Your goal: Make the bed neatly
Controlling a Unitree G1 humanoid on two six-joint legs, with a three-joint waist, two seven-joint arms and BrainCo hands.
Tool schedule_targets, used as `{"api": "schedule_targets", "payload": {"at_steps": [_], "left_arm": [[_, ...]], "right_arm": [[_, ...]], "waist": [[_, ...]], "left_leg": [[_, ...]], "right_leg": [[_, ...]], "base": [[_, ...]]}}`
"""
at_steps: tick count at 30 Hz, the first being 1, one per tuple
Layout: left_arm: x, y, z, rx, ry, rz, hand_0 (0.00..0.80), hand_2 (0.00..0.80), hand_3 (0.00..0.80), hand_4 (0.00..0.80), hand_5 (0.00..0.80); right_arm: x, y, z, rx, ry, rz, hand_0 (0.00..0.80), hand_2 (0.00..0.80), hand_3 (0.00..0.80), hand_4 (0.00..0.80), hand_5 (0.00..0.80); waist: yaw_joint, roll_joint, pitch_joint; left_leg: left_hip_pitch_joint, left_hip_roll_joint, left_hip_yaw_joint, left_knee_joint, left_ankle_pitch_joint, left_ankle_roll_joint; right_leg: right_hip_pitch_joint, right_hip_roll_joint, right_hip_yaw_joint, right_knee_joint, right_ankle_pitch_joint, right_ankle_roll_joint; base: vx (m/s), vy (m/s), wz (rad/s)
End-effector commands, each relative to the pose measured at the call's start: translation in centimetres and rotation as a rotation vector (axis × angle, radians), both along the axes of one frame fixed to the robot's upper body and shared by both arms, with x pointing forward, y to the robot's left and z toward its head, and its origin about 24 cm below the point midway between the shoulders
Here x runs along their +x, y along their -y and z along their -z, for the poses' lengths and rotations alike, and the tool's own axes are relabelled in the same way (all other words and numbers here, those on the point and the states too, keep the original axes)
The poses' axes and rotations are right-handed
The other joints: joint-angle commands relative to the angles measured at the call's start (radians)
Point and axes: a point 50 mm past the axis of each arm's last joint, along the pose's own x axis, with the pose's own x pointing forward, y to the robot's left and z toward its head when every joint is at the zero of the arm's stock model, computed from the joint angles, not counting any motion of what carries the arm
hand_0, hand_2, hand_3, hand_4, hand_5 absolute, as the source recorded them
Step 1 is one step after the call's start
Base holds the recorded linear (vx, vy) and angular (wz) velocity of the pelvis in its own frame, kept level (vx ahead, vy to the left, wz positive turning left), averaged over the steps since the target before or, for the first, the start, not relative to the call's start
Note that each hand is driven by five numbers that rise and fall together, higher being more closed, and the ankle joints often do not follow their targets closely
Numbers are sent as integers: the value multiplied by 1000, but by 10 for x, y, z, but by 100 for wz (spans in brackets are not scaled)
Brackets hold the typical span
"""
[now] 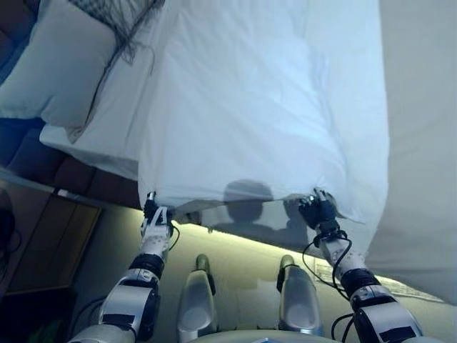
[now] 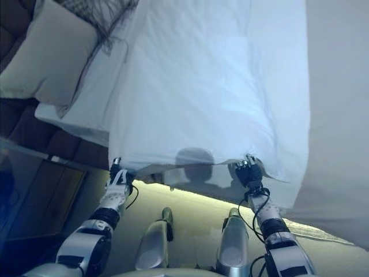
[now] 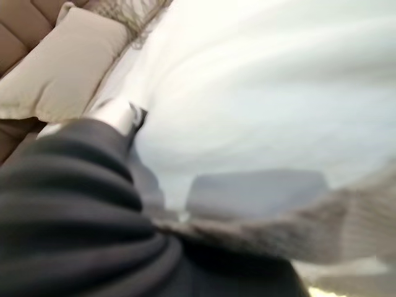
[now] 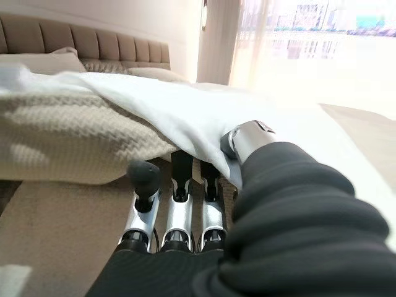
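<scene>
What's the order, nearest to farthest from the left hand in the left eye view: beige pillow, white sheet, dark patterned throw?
1. White sheet: its near edge is in the left hand.
2. Beige pillow: farther up the bed, on the left.
3. Dark patterned throw: at the head, past the pillow.

Padded brown headboard [image 4: 93, 43], bright window [image 4: 322, 31]

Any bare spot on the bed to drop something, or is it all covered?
The smooth middle of the white sheet is free, between the pillow and the drape along the robot's right. The near edge is taken: the left hand and right hand grip it. The pillow corner is crowded by a dark patterned cloth.
</scene>
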Motion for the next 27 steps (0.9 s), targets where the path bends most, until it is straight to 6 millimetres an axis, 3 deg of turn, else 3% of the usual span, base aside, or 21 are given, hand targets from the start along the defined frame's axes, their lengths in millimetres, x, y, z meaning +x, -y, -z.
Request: {"api": "schedule_targets", "payload": {"at_steps": [1, 4, 6, 7, 9, 11, 12, 13, 14, 17, 18, 19, 20, 23, 26, 27], "left_arm": [[-26, -15, 17, 4, 8, -59, 800, 800, 800, 800, 800], [-44, 4, 35, -47, -53, -43, 800, 800, 800, 800, 800], [-54, 13, 44, -68, -102, -21, 800, 800, 800, 800, 800], [-55, 14, 46, -71, -111, -16, 800, 800, 800, 800, 800], [-58, 16, 49, -60, -161, 14, 800, 800, 800, 800, 800], [-55, 14, 46, -47, -172, 38, 800, 800, 800, 800, 800], [-50, 8, 39, 0, -171, 45, 800, 800, 800, 800, 800], [-50, 7, 37, 19, -174, 49, 800, 800, 800, 800, 800], [-44, -3, 27, 57, -168, 34, 800, 800, 800, 800, 800], [-40, -16, 18, 84, -156, 1, 800, 800, 800, 800, 800], [-37, -20, 15, 113, -152, 4, 800, 800, 800, 800, 800], [-37, -20, 14, 116, -151, 4, 800, 800, 800, 800, 800], [-34, -16, 11, 138, -144, 20, 800, 800, 800, 800, 800], [-24, -6, 6, 135, -106, 63, 800, 800, 800, 800, 800], [-19, -5, 3, 124, -79, 77, 800, 800, 800, 800, 800], [-21, -5, 4, 127, -77, 86, 800, 800, 800, 800, 800]], "right_arm": [[-3, 7, -7, -17, 31, -6, 800, 800, 800, 800, 800], [-7, 22, -6, -67, -14, 28, 800, 800, 800, 800, 800], [-15, 33, -1, -95, -48, 56, 800, 800, 800, 800, 800], [-17, 34, 0, -97, -55, 64, 800, 800, 800, 800, 800], [-28, 42, 10, -83, -98, 107, 800, 800, 800, 800, 800], [-36, 40, 17, -52, -115, 137, 800, 800, 800, 800, 800], [-38, 32, 23, -18, -120, 134, 800, 800, 800, 800, 800], [-39, 29, 24, -7, -121, 131, 800, 800, 800, 800, 800], [-40, 14, 27, 49, -122, 115, 800, 800, 800, 800, 800], [-56, -5, 41, 126, -131, 89, 800, 800, 800, 800, 800], [-66, -14, 49, 154, -140, 74, 800, 800, 800, 800, 800], [-67, -15, 49, 156, -140, 74, 800, 800, 800, 800, 800], [-72, -21, 51, 188, -135, 74, 800, 800, 800, 800, 800], [-64, -23, 48, 169, -122, 78, 800, 800, 800, 800, 800], [-44, -29, 35, 118, -104, 60, 800, 800, 800, 800, 800], [-45, -27, 35, 103, -106, 56, 800, 800, 800, 800, 800]], "waist": [[-31, 35, -65], [-35, 86, -105], [-34, 106, -134], [-34, 105, -138], [-22, 88, -168], [-5, 67, -185], [16, 53, -189], [22, 47, -191], [40, 35, -189], [60, 3, -196], [61, -19, -199], [61, -18, -202], [61, -41, -194], [71, -41, -174], [85, -42, -157], [81, -45, -155]], "left_leg": [[113, 108, -69, -190, 140, 0], [193, 100, -65, -284, 142, -16], [218, 54, -42, -291, 94, -21], [222, 41, -35, -286, 81, -19], [218, -49, -26, -229, -29, 1], [206, -104, -21, -191, -70, 19], [213, -122, 0, -202, -83, 41], [216, -127, 7, -206, -85, 47], [210, -150, 12, -215, -87, 75], [179, -174, 46, -217, -79, 116], [170, -184, 55, -223, -68, 129], [165, -182, 54, -225, -62, 128], [151, -194, 52, -209, -57, 124], [110, -201, 10, -216, -11, 106], [84, -193, -32, -192, 12, 91], [67, -166, -33, -140, 21, 81]], "right_leg": [[71, -15, 107, -71, 51, 68], [89, -100, 151, -49, 31, 114], [122, -186, 176, -66, 45, 167], [131, -204, 180, -75, 50, 178], [181, -300, 196, -175, 155, 235], [207, -358, 172, -280, 291, 237], [200, -379, 118, -281, 355, 237], [196, -383, 110, -279, 366, 237], [166, -353, 97, -227, 341, 236], [126, -240, 52, -98, 233, 209], [122, -150, 31, -77, 189, 189], [121, -138, 27, -87, 194, 184], [143, -50, 3, -136, 153, 145], [192, 20, 9, -245, 159, 102], [226, 40, 17, -304, 170, 89], [231, 40, 23, -304, 167, 79]], "base": [[239, 697, -17], [216, 763, -19], [188, 651, 1], [187, 579, 18], [152, 437, 25], [-23, 245, -20], [-97, 196, -36], [-186, 230, -34], [-206, 172, -46], [-251, 67, -45], [-158, -43, -18], [-150, -154, -5], [-119, -173, -6], [-116, -144, 54], [-75, 5, 21], [20, 37, -8]]}}
